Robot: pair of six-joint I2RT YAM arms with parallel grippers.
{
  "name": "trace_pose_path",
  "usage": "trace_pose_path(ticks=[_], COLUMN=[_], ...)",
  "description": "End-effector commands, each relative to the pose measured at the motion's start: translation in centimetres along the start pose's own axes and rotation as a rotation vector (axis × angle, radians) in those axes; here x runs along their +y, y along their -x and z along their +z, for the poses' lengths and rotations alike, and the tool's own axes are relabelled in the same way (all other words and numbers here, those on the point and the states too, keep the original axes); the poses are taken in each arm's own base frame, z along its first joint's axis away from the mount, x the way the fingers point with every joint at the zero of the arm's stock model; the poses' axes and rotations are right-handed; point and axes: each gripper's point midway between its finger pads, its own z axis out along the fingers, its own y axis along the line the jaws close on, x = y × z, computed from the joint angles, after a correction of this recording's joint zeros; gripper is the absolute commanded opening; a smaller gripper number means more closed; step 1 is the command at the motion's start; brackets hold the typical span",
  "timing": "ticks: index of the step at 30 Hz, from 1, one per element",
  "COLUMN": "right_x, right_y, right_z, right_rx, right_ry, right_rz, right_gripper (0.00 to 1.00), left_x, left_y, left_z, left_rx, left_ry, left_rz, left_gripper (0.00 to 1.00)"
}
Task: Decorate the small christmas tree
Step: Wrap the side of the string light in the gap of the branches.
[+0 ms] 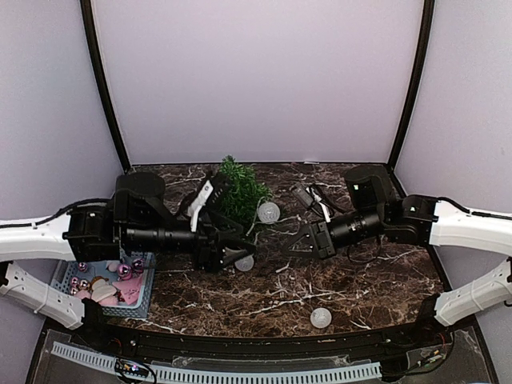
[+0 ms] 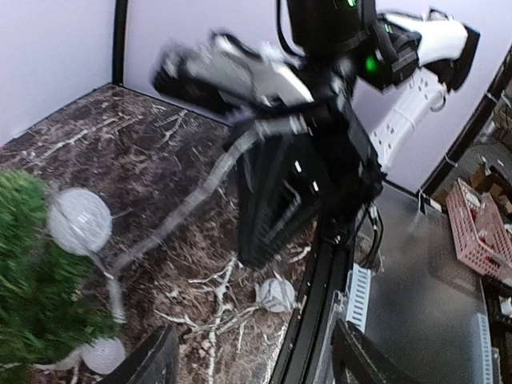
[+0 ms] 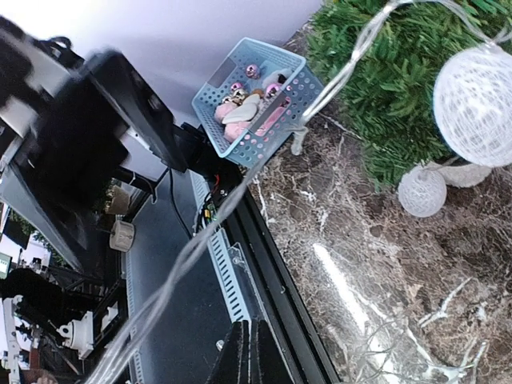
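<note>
Item: small christmas tree, miniature, with bushy dark-green needles, upright toward the far edge of the marble-patterned bench. A pale base just shows beneath its lowest branches. Step in hand, by judgement: draping the light string on the tree, barely begun. One white mesh ball rests against the tree's lower branches on the right-arm side. A second ball lies on the bench just in front of the tree, and a third ball lies well apart from it, toward the near edge. Left hand: fingers spread, nothing between them, just in front of the tree. Right hand: pressed together on the tree's right-arm side; the string runs close by, but whether it is pinched cannot be told. The next move likely calls for lifting the slack string over the upper branches without tipping the tree. Basket of pink ornaments: well to the tree's left-arm side.
</note>
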Motion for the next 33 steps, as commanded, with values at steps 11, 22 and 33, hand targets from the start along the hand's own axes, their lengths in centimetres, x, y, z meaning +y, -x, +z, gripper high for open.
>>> trace_pose_path(ticks=[11,22,33], right_x=[3.5,4.2,4.0], right_y=[5.7,7.0,6.8], right_z=[0.8,0.6,0.9], right_rx=[-0.238,-0.291,-0.281], right_ry=[0.15,0.176,0.169], right_rz=[0.205,0.225,0.227], right_gripper=[0.0,0.0,0.0], left_x=[-5.3,-1.5,-1.4], left_y=[-4.0,-4.9,-5.3], left_z=[5.3,6.4,7.2], left_rx=[-0.267,-0.311,-0.292], left_ry=[0.024,0.228,0.241], left_rz=[0.014,-0.053,-0.075], left_gripper=[0.73,0.67,0.1])
